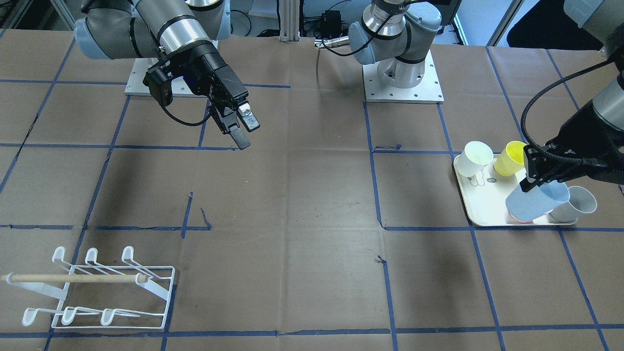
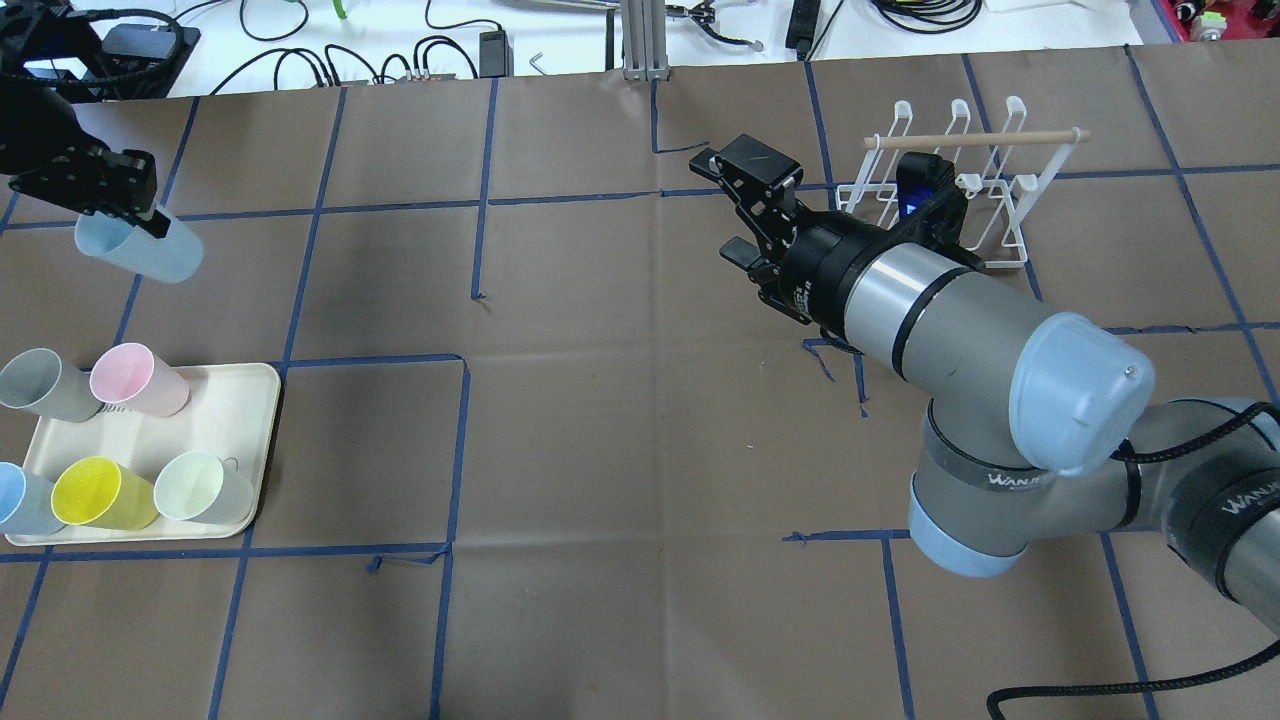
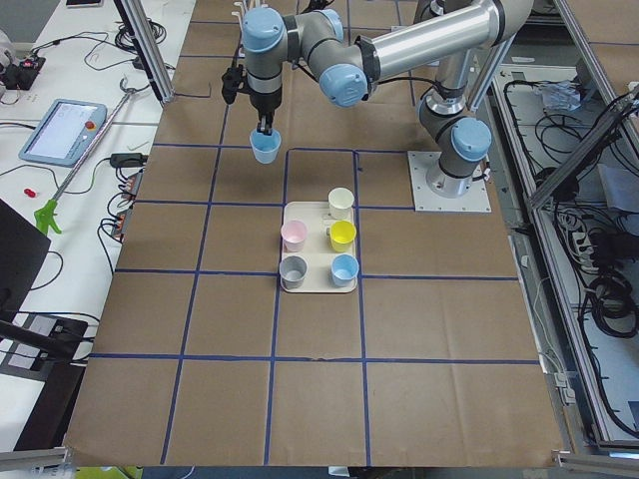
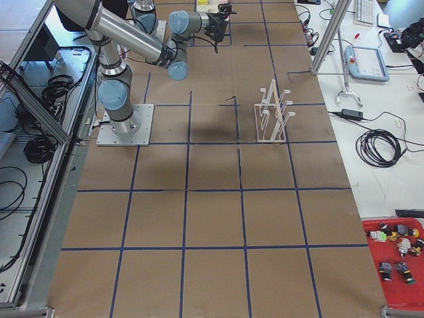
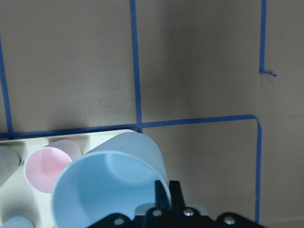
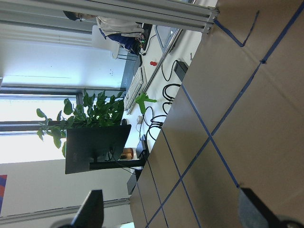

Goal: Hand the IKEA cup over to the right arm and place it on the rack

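Note:
My left gripper [image 2: 128, 200] is shut on the rim of a light blue cup [image 2: 140, 250] and holds it tilted in the air beyond the tray. It also shows in the front view, where the gripper [image 1: 534, 171] holds the cup [image 1: 536, 200] above the tray, and in the left wrist view [image 5: 109, 185]. My right gripper [image 2: 728, 208] is open and empty, raised over the middle of the table, pointing toward the left arm [image 1: 246, 127]. The white wire rack [image 2: 985, 138] with its wooden dowel stands behind the right wrist [image 1: 97, 287].
A cream tray [image 2: 240, 420] at the left holds a grey cup [image 2: 45, 385], a pink cup [image 2: 135, 380], a blue cup [image 2: 20, 500], a yellow cup [image 2: 100, 492] and a pale green cup [image 2: 200, 487]. Brown paper with blue tape lines covers the table.

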`<state>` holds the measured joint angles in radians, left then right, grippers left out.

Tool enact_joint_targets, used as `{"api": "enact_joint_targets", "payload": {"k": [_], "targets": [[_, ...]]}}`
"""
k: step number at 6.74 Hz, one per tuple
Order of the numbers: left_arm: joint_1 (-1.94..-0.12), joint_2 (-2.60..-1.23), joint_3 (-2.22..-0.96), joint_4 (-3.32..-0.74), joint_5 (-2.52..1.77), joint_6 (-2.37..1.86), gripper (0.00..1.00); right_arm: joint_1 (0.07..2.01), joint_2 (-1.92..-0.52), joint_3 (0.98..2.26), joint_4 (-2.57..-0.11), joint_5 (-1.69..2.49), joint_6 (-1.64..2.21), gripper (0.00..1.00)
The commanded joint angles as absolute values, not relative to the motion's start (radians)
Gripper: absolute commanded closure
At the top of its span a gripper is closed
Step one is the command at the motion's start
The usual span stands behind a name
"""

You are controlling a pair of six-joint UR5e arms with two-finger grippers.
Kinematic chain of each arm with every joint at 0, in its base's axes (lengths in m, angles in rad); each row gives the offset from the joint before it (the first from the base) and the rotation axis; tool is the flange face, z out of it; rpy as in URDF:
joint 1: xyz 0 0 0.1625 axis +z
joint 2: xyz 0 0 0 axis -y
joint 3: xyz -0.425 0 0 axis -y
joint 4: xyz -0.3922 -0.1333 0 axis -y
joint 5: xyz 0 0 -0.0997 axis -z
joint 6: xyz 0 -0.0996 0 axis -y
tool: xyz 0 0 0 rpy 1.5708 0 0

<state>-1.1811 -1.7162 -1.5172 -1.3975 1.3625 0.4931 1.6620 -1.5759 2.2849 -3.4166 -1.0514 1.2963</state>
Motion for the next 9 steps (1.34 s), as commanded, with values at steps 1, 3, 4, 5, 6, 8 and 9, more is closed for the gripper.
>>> {"api": "enact_joint_targets", "payload": {"k": [1, 3, 4, 5, 6, 8, 9], "targets": [[-1.251, -1.713, -1.534, -1.237, 1.165, 0.498, 1.0, 1.661, -1.574, 2.284, -3.407, -1.064, 1.299, 0.0], [-1.307, -1.683, -1.601, -1.059, 0.946, 0.499, 1.0, 1.661, -1.577, 2.289, -3.408, -1.074, 1.34, 0.0], [-1.356, -1.662, -1.671, -0.916, 0.88, 0.5, 1.0, 1.661, -1.585, 2.308, -3.416, -1.124, 1.485, 0.0], [-1.402, -1.643, -1.754, -0.762, 0.835, 0.499, 1.0, 1.663, -1.592, 2.334, -3.418, -1.143, 1.576, 0.0], [-1.435, -1.634, -1.846, -0.615, 0.775, 0.499, 1.0, 1.667, -1.589, 2.347, -3.454, -1.15, 1.609, 0.0], [-1.462, -1.634, -2.067, -0.253, 0.622, 0.497, 1.0, 1.667, -1.589, 2.344, -3.445, -1.151, 1.614, 0.0], [-1.463, -1.625, -2.145, -0.116, 0.571, 0.488, 1.0, 1.674, -1.589, 2.339, -3.454, -1.152, 1.626, 0.0]]}}
